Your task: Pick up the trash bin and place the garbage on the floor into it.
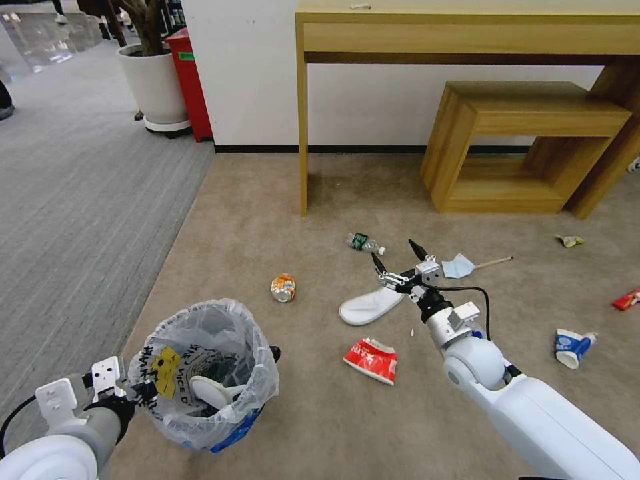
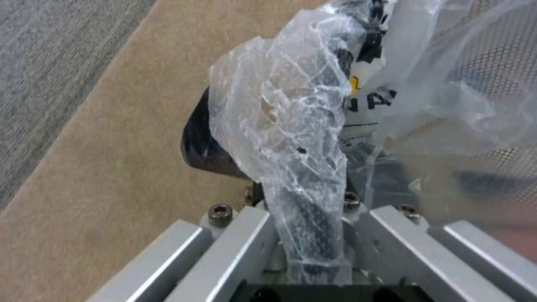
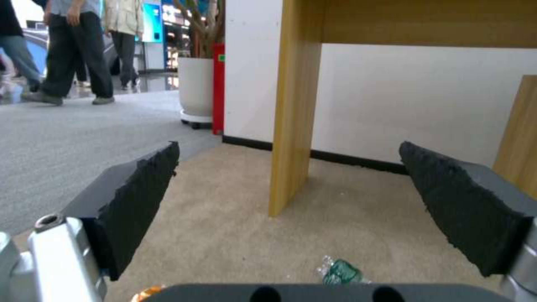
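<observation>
Head view shows the left end effector (image 1: 137, 390) clenched on the trash bin (image 1: 203, 373), one slipper (image 1: 210, 392) inside, the right end effector (image 1: 398, 261) spread empty beyond it above another slipper (image 1: 371, 307), litter remaining.

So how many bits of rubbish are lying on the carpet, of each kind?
white slipper: 1
orange can: 1
bottle: 1
red packets: 2
paper cup: 1
blue mask: 1
wooden stick: 1
crumpled wrapper: 1
Total: 9

Office/lobby-type space w/ carpet floor (image 1: 280, 200), wooden desk (image 1: 467, 33), potted plant (image 1: 152, 73), passers-by in bkgd.
</observation>
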Controlling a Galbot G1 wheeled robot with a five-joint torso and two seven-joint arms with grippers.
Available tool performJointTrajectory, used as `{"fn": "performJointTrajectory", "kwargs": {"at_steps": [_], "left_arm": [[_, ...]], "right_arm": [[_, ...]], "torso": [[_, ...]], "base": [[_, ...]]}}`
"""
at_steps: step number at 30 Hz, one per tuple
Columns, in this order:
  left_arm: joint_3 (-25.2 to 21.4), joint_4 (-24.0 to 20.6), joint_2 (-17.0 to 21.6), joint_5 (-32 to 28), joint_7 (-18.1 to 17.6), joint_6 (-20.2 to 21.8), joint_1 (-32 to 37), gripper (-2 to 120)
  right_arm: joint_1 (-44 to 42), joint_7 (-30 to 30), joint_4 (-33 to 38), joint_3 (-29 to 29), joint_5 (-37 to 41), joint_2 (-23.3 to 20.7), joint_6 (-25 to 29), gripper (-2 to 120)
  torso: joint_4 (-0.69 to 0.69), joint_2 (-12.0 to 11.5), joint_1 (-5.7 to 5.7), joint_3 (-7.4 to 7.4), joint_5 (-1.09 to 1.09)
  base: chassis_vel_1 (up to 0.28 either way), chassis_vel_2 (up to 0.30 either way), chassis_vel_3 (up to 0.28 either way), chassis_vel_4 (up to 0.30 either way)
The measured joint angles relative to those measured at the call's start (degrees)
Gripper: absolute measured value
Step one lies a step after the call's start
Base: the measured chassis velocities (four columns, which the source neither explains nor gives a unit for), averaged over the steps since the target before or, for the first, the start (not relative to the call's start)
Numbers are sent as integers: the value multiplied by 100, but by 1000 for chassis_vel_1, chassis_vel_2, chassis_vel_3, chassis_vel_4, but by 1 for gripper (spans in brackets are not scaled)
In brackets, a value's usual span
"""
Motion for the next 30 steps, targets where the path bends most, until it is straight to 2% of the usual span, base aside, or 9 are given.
{"fn": "performJointTrajectory", "kwargs": {"at_steps": [12, 22, 23, 25, 26, 28, 29, 30], "left_arm": [[12, 16, -8, 5, 4, 0, -8, 1], [21, 27, -22, 17, 5, 0, -6, 1], [21, 29, -23, 17, 4, 0, -8, 1], [22, 39, -26, 19, 5, 0, -15, 1], [22, 39, -26, 19, 5, 0, -15, 1], [27, 46, -31, 22, 5, 0, -20, 1], [38, 66, -41, 37, 7, 0, -37, 1], [38, 66, -41, 37, 7, 0, -37, 1]], "right_arm": [[9, -11, -69, -41, -33, 8, 124, 100], [20, -154, -122, -52, -47, -38, 241, 100], [16, -264, -127, -34, -34, -64, 253, 100], [-1, -877, -197, 50, 171, -153, 382, 100], [-1, -877, -197, 50, 171, -153, 382, 100], [-16, -1349, -233, 93, 377, -223, 474, 100], [-64, -2018, -257, 127, 690, -375, 633, 100], [-64, -2018, -257, 127, 690, -375, 633, 100]], "torso": [[0, 0, 0, 0, -1], [0, 0, 0, -1, 0], [0, 0, 0, -1, 0], [0, 0, 0, -1, 0], [0, 0, 0, -1, 0], [0, 1, 0, -1, 1], [0, 0, 0, -1, 0], [0, 0, 0, -1, 0]], "base": [[-95, 92, 91, -90], [-13, 23, 15, -17], [0, 0, 0, 0], [0, 0, 0, 0], [0, 0, 0, 0], [0, 0, 0, 0], [0, 0, 0, 0], [0, 0, 0, 0]]}}
